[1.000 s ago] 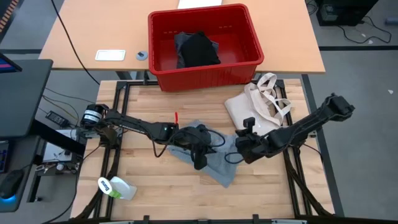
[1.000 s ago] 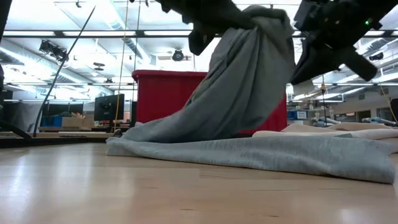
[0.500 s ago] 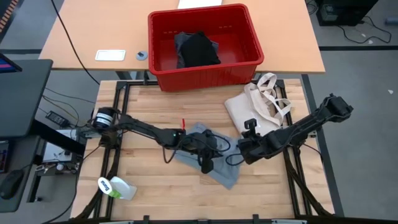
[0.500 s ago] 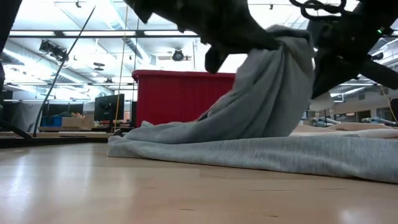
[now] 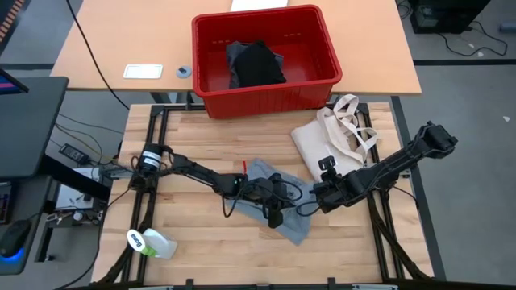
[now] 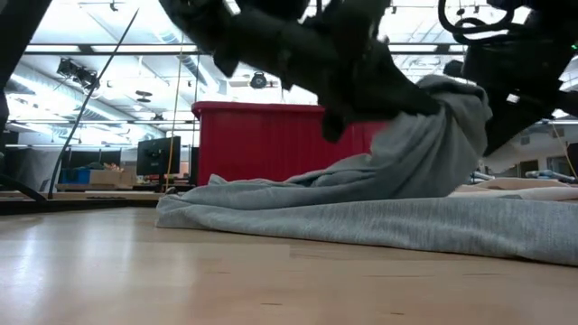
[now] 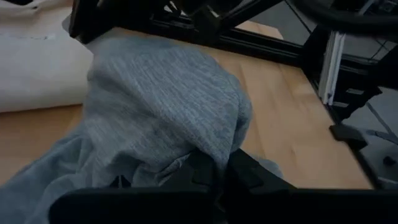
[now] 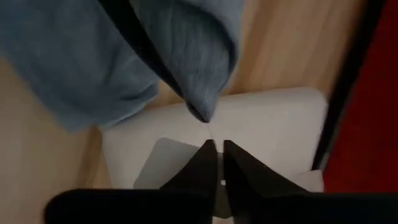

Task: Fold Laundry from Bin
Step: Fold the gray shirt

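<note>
A light grey T-shirt (image 5: pixel 292 228) lies crumpled on the wooden table, and one part of it is raised into a hump (image 6: pixel 433 135). My left gripper (image 5: pixel 276 216) reaches in from the table's left and is shut on that hump. My right gripper (image 5: pixel 316 196) stands just right of the shirt. In the right wrist view its fingers (image 8: pixel 217 146) are a sliver apart with nothing between them, and a tip of the cloth (image 8: pixel 202 112) hangs just beyond them. The red bin (image 5: pixel 211 72) on the far table holds a black garment (image 5: pixel 260 64). My left gripper pinches a bunched fold of the T-shirt (image 7: pixel 208 149) between its two fingers; how many layers cannot be seen. The fingers come from the table's left, slanting a little downward. The held part stands raised above the table (image 6: pixel 442 117); the rest lies slack on the wood (image 6: pixel 361 221).
A cream tote bag (image 5: pixel 330 137) lies at the table's far right, close to my right arm. A white and green bottle (image 5: pixel 149 242) lies near the front left corner. Bare wood shows in front of the shirt and on its left.
My left gripper has moved toward the table's right and down, still shut on the shirt. The raised hump of cloth has sunk lower and shifted right with it, while the shirt's spread lower part has stayed on the table.
</note>
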### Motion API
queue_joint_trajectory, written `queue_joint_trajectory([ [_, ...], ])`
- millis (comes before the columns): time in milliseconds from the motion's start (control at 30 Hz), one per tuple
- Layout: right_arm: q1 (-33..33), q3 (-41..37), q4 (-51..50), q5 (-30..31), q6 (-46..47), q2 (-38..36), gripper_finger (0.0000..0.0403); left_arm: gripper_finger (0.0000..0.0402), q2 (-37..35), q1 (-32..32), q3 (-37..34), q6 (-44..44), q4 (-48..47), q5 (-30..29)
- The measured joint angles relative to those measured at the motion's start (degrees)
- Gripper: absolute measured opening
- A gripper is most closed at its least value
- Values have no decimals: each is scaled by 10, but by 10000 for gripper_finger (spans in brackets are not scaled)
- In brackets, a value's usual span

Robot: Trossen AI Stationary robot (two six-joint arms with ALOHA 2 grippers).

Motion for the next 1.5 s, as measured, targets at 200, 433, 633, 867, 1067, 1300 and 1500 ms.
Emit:
queue_joint_trajectory([
  [200, 0, 0, -4, -62, 5, 0, 147, 53, 26, 0, 0, 34, 25, 0],
  [433, 0, 0, -11, -128, 36, 0, 243, 216, 25, -15, 0, 99, 56, 7],
  [633, 0, 41, -107, -191, 140, 0, 267, 298, -33, -17, 0, 116, -27, -3],
  [867, 17, 58, -14, -158, 156, -1, 264, 289, -101, 0, 0, 132, -280, -93],
  [1067, 14, 22, 166, -132, 144, 0, 262, 269, -101, 36, 0, 82, -413, -93],
  [1300, 14, -4, 287, -118, 139, 0, 259, 241, -100, 59, 0, 123, -476, -94],
  [1500, 13, -25, 321, -97, 134, 0, 259, 221, -100, 52, 0, 295, -469, -96],
])
